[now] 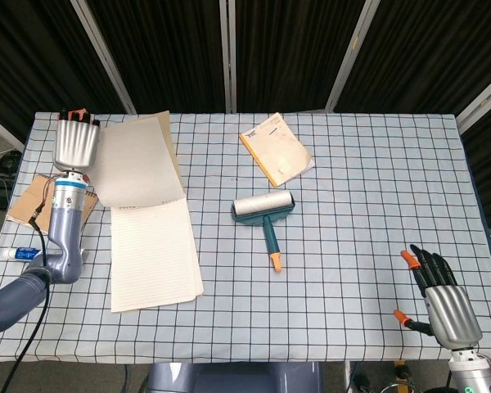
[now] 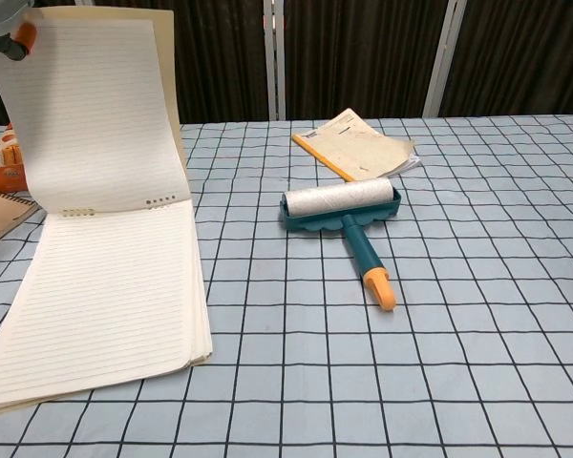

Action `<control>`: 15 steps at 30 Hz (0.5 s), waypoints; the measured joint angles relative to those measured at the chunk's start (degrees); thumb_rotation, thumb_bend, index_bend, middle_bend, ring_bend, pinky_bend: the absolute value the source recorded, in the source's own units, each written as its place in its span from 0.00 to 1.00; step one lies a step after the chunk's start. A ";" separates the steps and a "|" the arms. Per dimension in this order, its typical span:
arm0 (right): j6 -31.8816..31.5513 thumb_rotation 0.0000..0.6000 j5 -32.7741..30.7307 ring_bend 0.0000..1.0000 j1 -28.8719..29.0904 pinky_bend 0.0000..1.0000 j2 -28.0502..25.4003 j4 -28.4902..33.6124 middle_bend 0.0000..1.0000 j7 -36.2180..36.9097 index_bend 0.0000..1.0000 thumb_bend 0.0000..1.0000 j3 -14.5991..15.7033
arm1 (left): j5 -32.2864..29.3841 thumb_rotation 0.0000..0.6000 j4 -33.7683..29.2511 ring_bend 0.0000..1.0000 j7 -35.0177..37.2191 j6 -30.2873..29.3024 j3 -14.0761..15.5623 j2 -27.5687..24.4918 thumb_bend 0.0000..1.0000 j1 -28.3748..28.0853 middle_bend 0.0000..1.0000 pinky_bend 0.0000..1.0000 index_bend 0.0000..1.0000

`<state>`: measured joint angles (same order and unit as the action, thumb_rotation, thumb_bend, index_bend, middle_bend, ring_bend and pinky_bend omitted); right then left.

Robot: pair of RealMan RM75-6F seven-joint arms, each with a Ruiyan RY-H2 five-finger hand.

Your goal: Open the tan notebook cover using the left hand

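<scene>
At the near edge of the table, about five o'clock in the head view, the right hand (image 1: 444, 299) hangs palm down, holding nothing, its dark orange-tipped fingers spread and pointing toward eleven o'clock, the thumb sticking out to the left. It touches none of the objects.

Toward the middle of the checked tablecloth (image 1: 368, 205) lies a lint roller (image 1: 265, 214), its teal handle running to an orange tip at six o'clock and its pale roll lying crosswise at the top.

At nine o'clock from the roller sits the tan notebook (image 1: 154, 252), flat on the cloth with lined pages showing. Its cover (image 1: 135, 160), together with a lined sheet, is lifted up and back toward twelve o'clock, hinged along the binding holes; in the chest view the sheet (image 2: 95, 114) stands nearly upright. The left hand (image 1: 74, 144) grips the upper left corner of that raised cover, fingers at its left edge, an orange fingertip (image 2: 24, 36) pressing the sheet's corner.

Left of the arm, at nine o'clock, a brown paper piece (image 1: 31, 199) and a small tube (image 1: 18, 255) lie near the table edge.

Farther back, at one o'clock from the roller, rests a yellow-edged booklet (image 1: 276, 149)
</scene>
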<state>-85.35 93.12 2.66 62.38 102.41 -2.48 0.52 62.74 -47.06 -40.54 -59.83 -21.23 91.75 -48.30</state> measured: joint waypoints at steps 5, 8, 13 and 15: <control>0.25 1.00 -0.24 0.00 0.11 0.00 0.37 -0.37 0.00 -0.19 0.06 0.06 -0.05 | -1.44 1.00 3.54 0.00 -0.11 2.18 0.62 1.69 0.36 -0.84 0.00 0.00 0.00; 0.32 1.00 -0.31 0.00 0.12 0.00 0.57 -0.54 0.00 -0.50 0.06 0.06 -0.02 | -1.19 1.00 4.59 0.00 1.19 1.77 0.93 2.17 0.31 -1.03 0.00 0.00 0.00; 0.44 1.00 -0.46 0.00 0.11 0.00 0.68 -0.49 0.00 -1.04 0.06 0.06 0.03 | -0.65 1.00 4.92 0.00 4.23 0.25 0.95 2.09 0.30 -1.04 0.00 0.00 0.00; 0.33 1.00 -0.48 0.00 0.03 0.00 0.74 -0.40 0.00 -1.49 0.06 0.06 0.05 | -0.78 1.00 3.97 0.00 4.45 -0.13 0.87 1.50 0.30 -0.71 0.00 0.00 0.00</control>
<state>-85.03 92.64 2.69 63.11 102.01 -3.98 0.57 61.95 -43.09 -36.09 -59.96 -20.36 93.25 -49.01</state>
